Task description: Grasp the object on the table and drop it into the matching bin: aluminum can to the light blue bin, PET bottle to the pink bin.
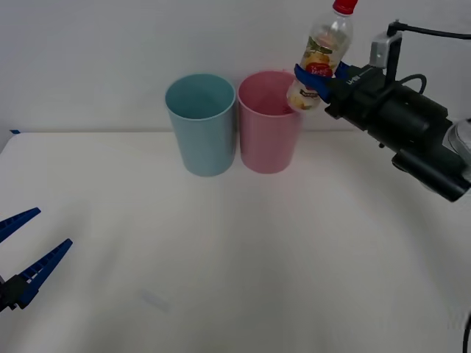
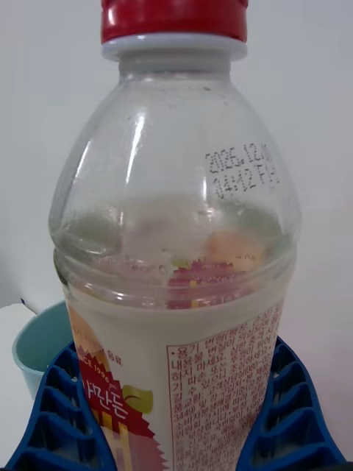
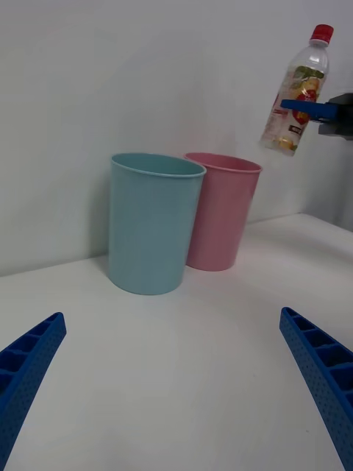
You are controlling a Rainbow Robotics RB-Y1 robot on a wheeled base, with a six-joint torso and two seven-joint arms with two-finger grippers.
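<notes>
My right gripper (image 1: 318, 81) is shut on the PET bottle (image 1: 321, 55), a small clear bottle with a red cap and a red-yellow label. It holds the bottle tilted in the air, its base over the right rim of the pink bin (image 1: 268, 123). Up close, the bottle (image 2: 180, 280) sits between my blue fingers (image 2: 290, 412). The light blue bin (image 1: 202, 125) stands touching the pink bin's left side. My left gripper (image 1: 20, 254) hangs open low at the left over the table (image 1: 235, 257). From the left wrist I see the bottle (image 3: 298, 92) above and beside the pink bin (image 3: 220, 210).
A plain white wall rises behind the bins. The light blue bin (image 3: 151, 221) stands nearest my left gripper (image 3: 173, 383), with bare white tabletop between them.
</notes>
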